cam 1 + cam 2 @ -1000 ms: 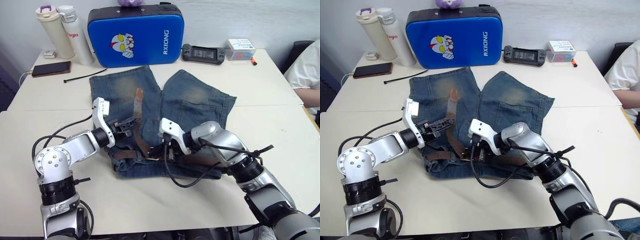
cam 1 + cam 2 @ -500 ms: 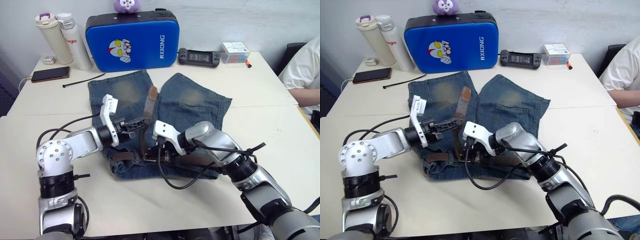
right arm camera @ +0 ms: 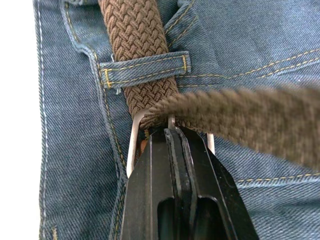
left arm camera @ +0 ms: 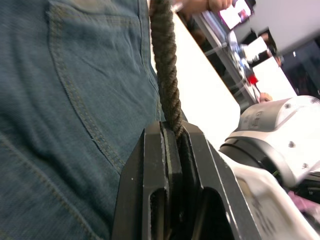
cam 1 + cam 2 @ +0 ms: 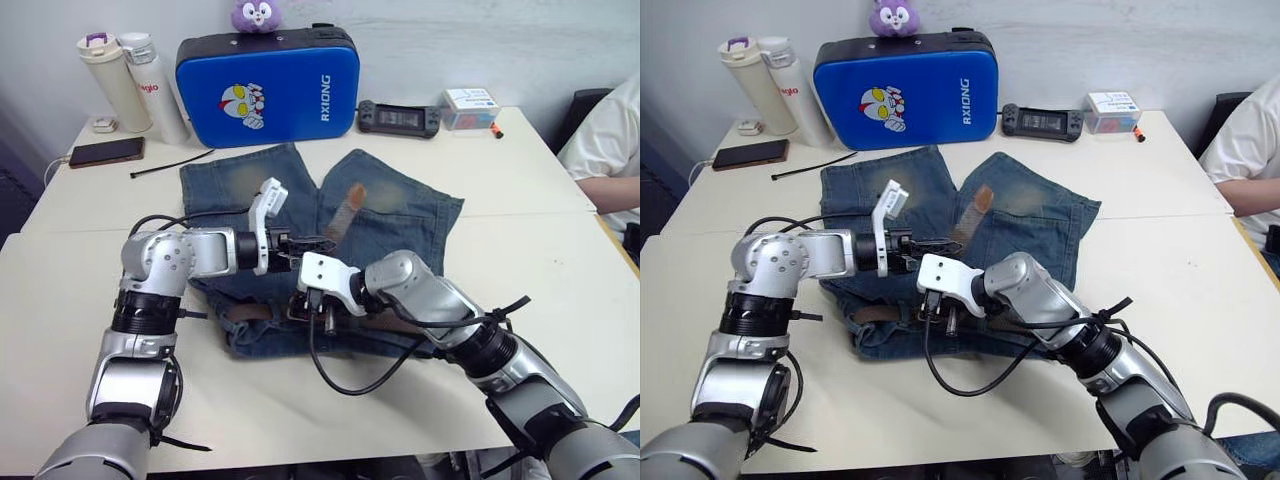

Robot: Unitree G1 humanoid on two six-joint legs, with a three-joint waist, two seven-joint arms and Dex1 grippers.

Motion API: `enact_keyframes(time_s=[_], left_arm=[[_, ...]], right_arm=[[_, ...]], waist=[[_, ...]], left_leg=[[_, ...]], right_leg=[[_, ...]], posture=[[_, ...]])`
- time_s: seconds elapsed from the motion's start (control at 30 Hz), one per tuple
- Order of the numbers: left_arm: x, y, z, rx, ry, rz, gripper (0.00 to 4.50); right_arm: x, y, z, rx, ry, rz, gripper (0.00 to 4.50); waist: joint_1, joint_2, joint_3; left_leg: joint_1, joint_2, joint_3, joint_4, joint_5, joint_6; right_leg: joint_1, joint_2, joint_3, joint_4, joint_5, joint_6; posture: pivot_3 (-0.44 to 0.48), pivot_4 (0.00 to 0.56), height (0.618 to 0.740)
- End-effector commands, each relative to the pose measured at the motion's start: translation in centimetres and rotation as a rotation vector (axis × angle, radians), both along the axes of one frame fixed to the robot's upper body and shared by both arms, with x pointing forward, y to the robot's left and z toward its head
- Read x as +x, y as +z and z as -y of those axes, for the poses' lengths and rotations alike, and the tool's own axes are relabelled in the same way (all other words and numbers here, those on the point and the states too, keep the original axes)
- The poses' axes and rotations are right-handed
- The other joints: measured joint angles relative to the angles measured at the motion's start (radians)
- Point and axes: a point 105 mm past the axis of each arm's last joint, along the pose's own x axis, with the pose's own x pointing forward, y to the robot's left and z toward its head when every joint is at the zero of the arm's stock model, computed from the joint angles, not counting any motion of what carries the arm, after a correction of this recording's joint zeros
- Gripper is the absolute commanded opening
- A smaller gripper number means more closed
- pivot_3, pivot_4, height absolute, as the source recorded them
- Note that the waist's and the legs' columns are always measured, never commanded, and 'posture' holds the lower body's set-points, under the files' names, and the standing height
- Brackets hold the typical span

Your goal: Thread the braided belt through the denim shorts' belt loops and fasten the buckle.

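The braided belt lies along the near waistband of the denim shorts, under a belt loop, its free end lifted toward the far right. The right gripper has its fingers closed on the buckle; the left gripper pinches the belt's tail. Risk: a pull by the left arm could drag the buckle from that narrow hold, or bunch the shorts across the desk and miss the prong.
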Motion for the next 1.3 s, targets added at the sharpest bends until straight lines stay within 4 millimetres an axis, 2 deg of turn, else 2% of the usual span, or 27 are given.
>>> enact_keyframes(time_s=[0.03,0.17,0.3,0.43,0.5,0.6,0.67,0.73,0.87,0.97,1.03,1.2,1.3], left_arm=[[1.1,3.3,2.6,-0.055,-0.077,0.130,0.00],[2.6,4.1,4.4,-0.050,-0.091,0.171,0.00],[4.4,4.7,5.4,-0.035,-0.049,0.204,0.00],[5.5,5.6,6.1,-0.047,-0.027,0.229,0.00],[5.9,5.9,6.1,-0.035,-0.013,0.249,0.00],[7.3,4.4,5.0,0.098,0.050,0.318,0.00],[7.9,3.6,4.4,0.119,0.083,0.299,0.00],[7.7,3.0,4.3,0.137,0.058,0.292,0.00],[1.5,1.5,6.2,0.122,-0.379,0.268,0.00],[-0.5,0.0,6.2,0.185,-0.507,0.285,0.00],[-0.6,-0.3,6.2,0.201,-0.508,0.286,0.00],[1.0,0.9,6.7,0.161,-0.462,0.314,0.00],[3.4,2.3,7.1,0.084,-0.306,0.319,0.00]], right_arm=[[-0.1,-5.6,2.9,-0.184,-0.128,-0.102,0.03],[-0.3,-5.6,2.9,-0.177,-0.128,-0.110,0.03],[-0.6,-5.6,2.9,-0.174,-0.122,-0.118,0.03],[-0.8,-5.7,2.8,-0.175,-0.112,-0.123,0.03],[-0.9,-5.7,2.7,-0.178,-0.099,-0.118,0.03],[-0.9,-5.6,2.6,-0.179,-0.080,-0.108,0.03],[-1.0,-5.6,2.5,-0.177,-0.069,-0.103,0.03],[-1.0,-5.5,2.4,-0.173,-0.057,-0.096,0.03],[-1.1,-5.6,2.2,-0.178,-0.035,-0.095,0.03],[-1.2,-5.6,1.9,-0.190,-0.004,-0.088,0.03],[-1.3,-5.6,1.8,-0.193,0.010,-0.085,0.03],[-1.6,-5.7,1.4,-0.188,0.028,-0.095,0.03],[-1.7,-5.6,1.3,-0.181,0.040,-0.098,0.03]], waist=[[0.004,0.000,0.000],[0.011,0.000,0.000],[0.011,0.001,0.000],[0.020,0.001,0.000],[0.025,0.001,0.000],[0.026,0.001,0.000],[0.025,0.001,0.000],[0.025,0.001,0.000],[0.022,0.001,0.000],[0.009,0.001,0.000],[0.000,0.003,-0.001],[0.000,0.003,-0.001],[0.001,0.003,-0.001]], left_leg=[[0.000,0.000,0.000,0.000,0.000,0.000],[0.000,-0.001,-0.002,0.000,0.000,0.000],[-0.001,-0.001,-0.001,0.000,0.000,0.001],[-0.002,-0.001,0.000,0.000,0.000,0.001],[-0.002,-0.001,0.000,0.000,0.000,0.001],[-0.002,-0.002,0.000,0.000,0.000,0.002],[-0.002,-0.002,0.000,0.000,0.000,0.002],[-0.004,-0.002,0.000,0.000,0.000,0.002],[-0.006,-0.001,0.001,0.000,0.000,0.002],[-0.006,0.000,0.001,-0.001,0.000,0.002],[-0.005,0.001,0.002,-0.002,0.000,0.002],[-0.004,0.001,0.002,-0.007,0.000,0.002],[-0.004,0.001,0.002,-0.006,0.000,0.003]], right_leg=[[0.000,0.000,0.000,0.000,0.000,0.000],[0.002,-0.001,0.000,-0.001,0.000,0.000],[0.000,-0.001,-0.001,-0.001,0.000,0.000],[-0.001,-0.002,-0.001,-0.001,0.000,0.000],[0.000,-0.002,-0.002,-0.001,0.000,0.000],[-0.001,-0.003,-0.002,-0.001,0.000,0.001],[-0.001,-0.003,-0.002,-0.001,0.000,0.001],[-0.003,-0.003,-0.003,-0.001,0.000,0.001],[-0.005,-0.001,-0.004,0.002,0.000,0.000],[-0.005,-0.001,-0.003,0.003,0.000,0.000],[-0.005,0.000,-0.002,0.002,0.000,0.000],[-0.005,0.000,-0.003,0.000,0.000,-0.001],[-0.005,0.000,-0.003,0.000,0.000,-0.001]], posture=[[0.000,0.150,0.725],[0.000,0.150,0.725],[0.000,0.150,0.725],[0.000,0.150,0.725],[0.000,0.150,0.725],[0.000,0.150,0.725],[0.000,0.150,0.725],[0.000,0.150,0.725],[0.000,0.150,0.725],[0.000,0.150,0.725],[0.000,0.150,0.725],[0.000,0.150,0.725],[0.000,0.150,0.725]])
